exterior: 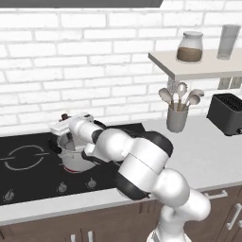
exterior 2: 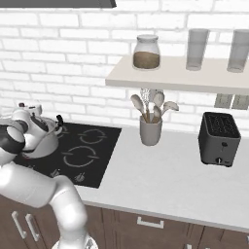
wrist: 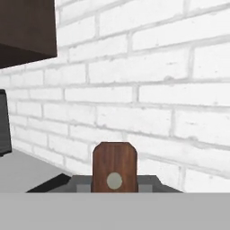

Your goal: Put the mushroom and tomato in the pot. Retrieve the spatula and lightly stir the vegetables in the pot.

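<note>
The steel pot (exterior: 78, 163) stands on the black cooktop (exterior: 28, 182), and the right base view shows the pot (exterior 2: 44, 141) at the far left with one black handle. My gripper (exterior: 65, 125) hovers just over the pot's rim, its white hand (exterior 2: 29, 115) covering the opening. In the hand view the gripper (wrist: 115, 183) is shut on the spatula (wrist: 114, 164); its reddish-brown handle end with a grey rivet faces the camera. The mushroom, the tomato and the pot's inside are hidden by my arm and the pot wall.
A grey holder with pale spoons (exterior: 177, 116) stands right of the cooktop, a black toaster (exterior: 227, 113) farther right. The shelf (exterior: 198, 66) above carries a jar (exterior: 190, 47). A white brick wall (wrist: 157, 90) and a dark cabinet (wrist: 27, 27) face the hand.
</note>
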You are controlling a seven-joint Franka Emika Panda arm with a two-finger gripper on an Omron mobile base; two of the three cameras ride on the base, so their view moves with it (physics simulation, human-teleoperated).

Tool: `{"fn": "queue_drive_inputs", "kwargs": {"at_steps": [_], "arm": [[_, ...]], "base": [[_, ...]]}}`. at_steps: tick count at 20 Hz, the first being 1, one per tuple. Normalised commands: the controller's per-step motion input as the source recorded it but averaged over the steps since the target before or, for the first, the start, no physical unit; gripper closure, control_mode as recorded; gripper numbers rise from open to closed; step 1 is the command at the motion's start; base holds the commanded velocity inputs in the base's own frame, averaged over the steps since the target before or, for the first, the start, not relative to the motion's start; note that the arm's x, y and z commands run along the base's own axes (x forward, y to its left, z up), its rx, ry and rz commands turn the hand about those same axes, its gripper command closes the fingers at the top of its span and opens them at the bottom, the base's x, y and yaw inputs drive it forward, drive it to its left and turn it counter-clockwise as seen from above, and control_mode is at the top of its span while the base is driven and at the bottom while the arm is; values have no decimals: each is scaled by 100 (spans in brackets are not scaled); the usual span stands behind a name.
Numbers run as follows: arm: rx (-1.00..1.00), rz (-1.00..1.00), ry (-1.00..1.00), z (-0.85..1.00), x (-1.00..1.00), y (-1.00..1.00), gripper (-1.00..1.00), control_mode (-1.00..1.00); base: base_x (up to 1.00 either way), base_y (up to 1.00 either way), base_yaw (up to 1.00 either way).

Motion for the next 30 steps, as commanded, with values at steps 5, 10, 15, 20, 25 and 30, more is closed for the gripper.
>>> {"fn": "queue_drive_inputs", "kwargs": {"at_steps": [5,10,15,20,25,30], "arm": [[-3,0,-6,1,-23,-26,100,-100],[0,0,-2,-13,28,-37,100,-100],[0,18,0,-40,-20,-63,100,-100],[5,32,-2,-47,20,-31,100,-100],[10,31,-15,-28,50,0,100,-100],[10,31,-22,-31,16,0,100,-100]], "base": [[0,0,0],[0,0,0],[0,0,0],[0,0,0],[0,0,0],[0,0,0]]}}
